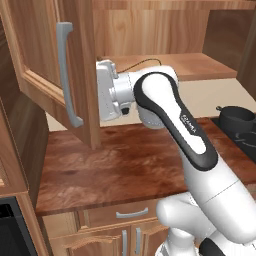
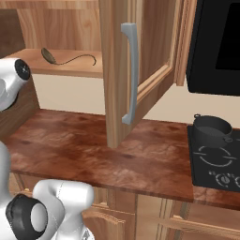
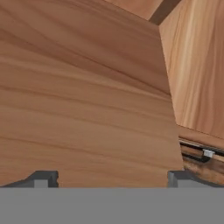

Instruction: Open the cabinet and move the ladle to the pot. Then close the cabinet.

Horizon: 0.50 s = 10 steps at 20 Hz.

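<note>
- Facing the inner face of the open left door of the cabinet, the gripper holds its jaws wide apart with nothing between them, probably to push the door wider.
- The ladle lies on the cabinet shelf, not yet reached; the pot waits on the stove, well apart.
- Both doors stand swung out, exposing the shelf.
- From the left base camera the wrist blocks most of the ladle; contact with the door cannot be made out.
</note>
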Tool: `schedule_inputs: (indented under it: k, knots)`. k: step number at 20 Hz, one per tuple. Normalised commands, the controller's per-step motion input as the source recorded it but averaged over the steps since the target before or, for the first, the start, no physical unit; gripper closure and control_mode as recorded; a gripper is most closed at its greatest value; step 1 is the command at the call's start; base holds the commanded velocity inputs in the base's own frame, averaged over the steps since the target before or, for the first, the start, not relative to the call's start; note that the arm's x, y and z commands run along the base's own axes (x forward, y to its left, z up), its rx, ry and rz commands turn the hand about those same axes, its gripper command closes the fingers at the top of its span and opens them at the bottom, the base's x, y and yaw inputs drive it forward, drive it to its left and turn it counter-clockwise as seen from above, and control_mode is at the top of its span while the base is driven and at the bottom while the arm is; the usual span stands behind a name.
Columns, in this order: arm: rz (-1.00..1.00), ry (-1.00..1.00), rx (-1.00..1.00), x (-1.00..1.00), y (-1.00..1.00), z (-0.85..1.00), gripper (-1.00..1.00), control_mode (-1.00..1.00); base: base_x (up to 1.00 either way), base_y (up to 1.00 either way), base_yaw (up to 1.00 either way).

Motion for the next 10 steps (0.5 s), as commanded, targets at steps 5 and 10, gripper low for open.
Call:
schedule_inputs:
  k: [5, 10]
  knots:
    - [0.05, -0.01, 0.0, -0.04, 0.19, 0.1, -1.0, -1.0, 0.0, 0.0, 0.0]
    - [-0.03, -0.16, -0.11, 0.0, -0.25, 0.13, -1.0, -1.0, 0.0, 0.0, 0.0]
